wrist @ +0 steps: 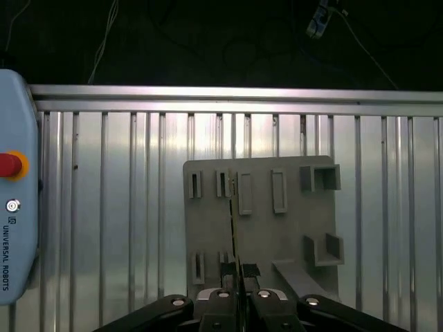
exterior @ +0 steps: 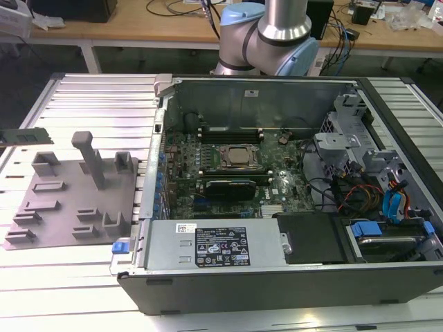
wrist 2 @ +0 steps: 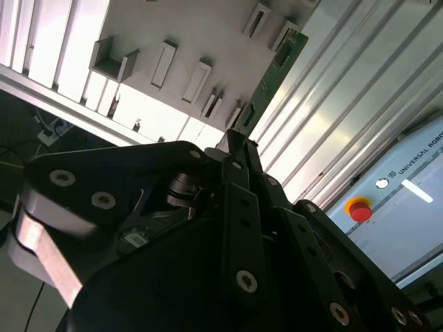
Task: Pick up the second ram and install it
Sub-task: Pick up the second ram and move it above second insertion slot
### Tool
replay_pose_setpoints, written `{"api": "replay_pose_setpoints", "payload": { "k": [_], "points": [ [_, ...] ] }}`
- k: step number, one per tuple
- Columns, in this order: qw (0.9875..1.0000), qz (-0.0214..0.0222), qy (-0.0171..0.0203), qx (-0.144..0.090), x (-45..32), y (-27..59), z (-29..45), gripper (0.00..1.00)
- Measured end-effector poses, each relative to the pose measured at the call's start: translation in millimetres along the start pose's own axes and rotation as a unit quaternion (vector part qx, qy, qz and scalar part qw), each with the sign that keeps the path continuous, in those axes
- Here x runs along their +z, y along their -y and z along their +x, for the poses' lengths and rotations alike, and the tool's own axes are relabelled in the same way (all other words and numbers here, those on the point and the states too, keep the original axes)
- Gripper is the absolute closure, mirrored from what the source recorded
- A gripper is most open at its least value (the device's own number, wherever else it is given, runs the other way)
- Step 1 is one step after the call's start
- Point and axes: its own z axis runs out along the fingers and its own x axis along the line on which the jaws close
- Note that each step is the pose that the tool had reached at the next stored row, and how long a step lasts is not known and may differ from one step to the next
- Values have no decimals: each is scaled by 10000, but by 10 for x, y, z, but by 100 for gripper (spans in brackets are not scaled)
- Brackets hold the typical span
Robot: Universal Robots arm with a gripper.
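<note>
Currently, your inventory stands as follows.

**Held:** second ram (wrist 2: pixel 273 76), a thin green board stick with dark chips. Your fingers (wrist 2: pixel 235 173) are closed and clamp it near its middle. The rest of the stick juts out on both sides of the fingertips.

**Beyond the fingertips:** grey holder plate (wrist: pixel 277 235), lying on the ribbed metal surface (wrist: pixel 124 207). The stick appears lifted clear of the plate's slots.

**Well apart from the fingers:** open computer case (exterior: pixel 277 290), with memory slots (exterior: pixel 228 131) on its board.

**To one side of the fingers:** pale blue panel (wrist: pixel 14 228) carrying a red button (wrist: pixel 8 164).

**Hazards, as judged:**
- You hold the stick near its middle, so it could pivot or creep in the clamp if it is knocked. It would then reach a slot crooked.
- The free ends jut out past the fingers, so one of them would probably be the first part to strike the case wall or a cable inside.
- A stick that is tilted, or whose notch is off the slot key, could jam or flex under pressure. That would strain the board.
- Squeezing on the chip face could mark the parts.

**Writing:**
- A black-and-white label (exterior: pixel 220 247) sits on the grey cover inside the case, dense with print and symbols. It is not transcribed here.
- The pale blue panel bears a line of maker's lettering beside the button, likewise left unread.
- You have no legible marking on the stick itself.
</note>
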Motion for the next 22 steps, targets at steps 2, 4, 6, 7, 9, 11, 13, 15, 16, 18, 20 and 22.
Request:
{"api": "replay_pose_setpoints", "payload": {
  "k": [2,4,6,7,9,11,13,15,16,18,20,22],
  "points": [
    [10000,0,0,0,-2,1,0,89],
    [10000,-1,-1,-1,-4,14,1,89],
    [10000,0,-1,0,-4,76,0,89],
    [10000,0,-1,0,-6,104,1,89],
    [10000,-1,-1,0,-9,163,1,89],
    [10000,0,-1,0,-12,255,2,89],
    [10000,0,-1,0,-18,352,2,89],
    [10000,0,-1,0,-20,410,3,89],
    [10000,0,-1,0,-22,446,3,89],
    [10000,0,-1,0,-24,496,3,89],
    [10000,0,-1,-1,-28,578,4,89],
    [10000,0,-1,0,-32,666,4,89]
  ]
}}
